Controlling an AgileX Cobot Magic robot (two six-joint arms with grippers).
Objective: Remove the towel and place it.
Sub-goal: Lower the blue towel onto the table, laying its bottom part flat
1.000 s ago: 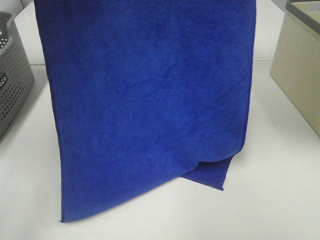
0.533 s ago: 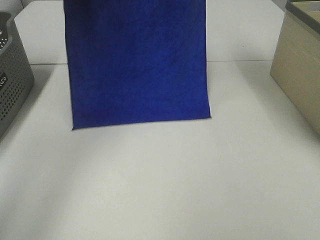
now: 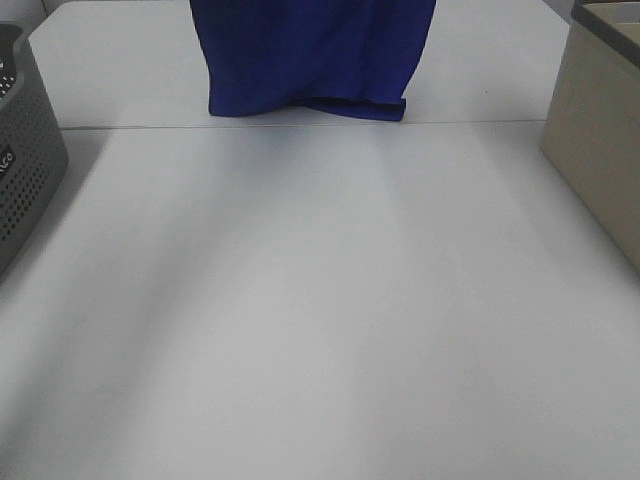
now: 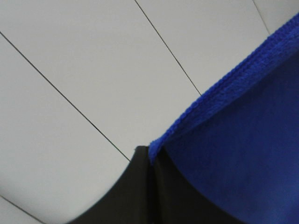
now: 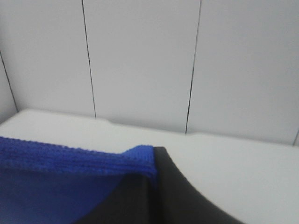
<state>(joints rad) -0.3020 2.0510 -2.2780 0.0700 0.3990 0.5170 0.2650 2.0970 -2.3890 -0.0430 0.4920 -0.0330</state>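
Note:
The royal-blue towel (image 3: 310, 55) hangs at the far top middle of the exterior high view, its lower edge just above the back part of the white table (image 3: 320, 300). Both arms are out of that view above the frame. In the left wrist view my left gripper (image 4: 152, 156) is shut on the towel's (image 4: 243, 140) stitched edge, pinched at the black fingertips. The right wrist view has my right gripper (image 5: 152, 175) shut on another stretch of the towel's (image 5: 65, 161) edge, with the cloth stretched away from it.
A grey perforated basket (image 3: 25, 150) stands at the table's left edge. A beige box (image 3: 600, 140) stands at the right edge. A seam crosses the table at the back. White panelled walls fill both wrist views.
The towel has been lifted and carried toward the back: a second ago it filled the view with its bottom on the table, now only its lower part hangs at the top.

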